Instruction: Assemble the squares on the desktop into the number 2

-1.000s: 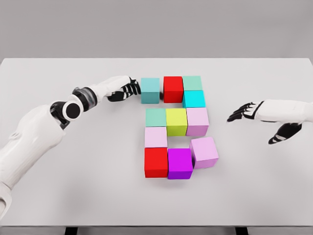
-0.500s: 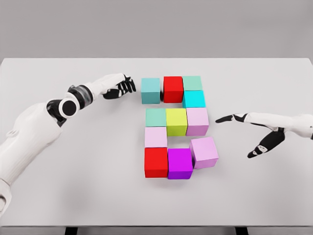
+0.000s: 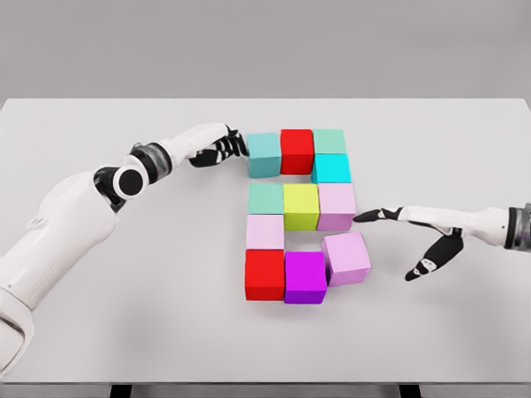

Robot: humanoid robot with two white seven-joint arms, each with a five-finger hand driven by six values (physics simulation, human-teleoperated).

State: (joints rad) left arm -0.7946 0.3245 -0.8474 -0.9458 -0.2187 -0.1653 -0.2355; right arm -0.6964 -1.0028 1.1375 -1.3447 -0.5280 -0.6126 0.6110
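The left hand (image 3: 222, 148) reaches in from the left with its fingers curled loosely and holding nothing; the fingertips (image 3: 241, 146) touch the left face of the teal cube (image 3: 264, 155), which sits flush against the red cube (image 3: 296, 151) at the start of the top row. That row runs on to a green cube (image 3: 328, 141), with a cyan cube (image 3: 330, 168) below it forming the right-hand drop. The middle row reads mint (image 3: 265, 199), yellow (image 3: 300, 206), pink (image 3: 336, 206), all square and touching. Under the mint one a pale pink cube (image 3: 265, 232) makes the left drop, and the bottom row holds a second red cube (image 3: 265, 274), a purple one (image 3: 304, 277) and a lilac cube (image 3: 347, 259). That lilac cube is the flaw: it is turned askew and sits higher than its neighbours. The right hand (image 3: 425, 232) lies flat and spread, grasping nothing, its fingertips (image 3: 362, 216) near the pink cube's lower right corner, just above the lilac one. The figure on the table (image 3: 99, 332) looks nearly done; the step in hand seems to be final tidying. Next, the right hand likely needs to nudge the lilac cube down and square it against the purple one without disturbing the pink cube above.
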